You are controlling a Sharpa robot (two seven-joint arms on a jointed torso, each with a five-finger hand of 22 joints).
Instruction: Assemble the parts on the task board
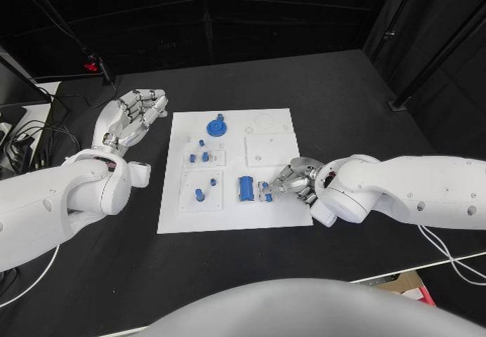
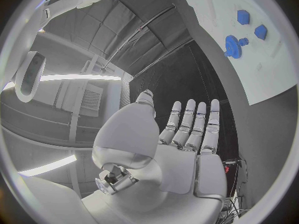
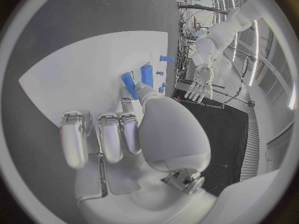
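The task board (image 1: 272, 210) lay mid-table, blue parts on it: a gear (image 1: 217, 128) near its far edge, a cylinder (image 1: 246, 188) near its near edge. The right hand (image 1: 291, 181) hovered just beside the cylinder, fingers loosely curled, holding a second blue cylinder. The left hand (image 1: 135, 112) rested off the board's left edge, fingers straight and empty.

I can read no text, label, brand, number or sign in any view. The task board (image 1: 235, 168) carries no legible print (its surface shows plain white), and the table (image 1: 334, 91) bears no markings I can make out.
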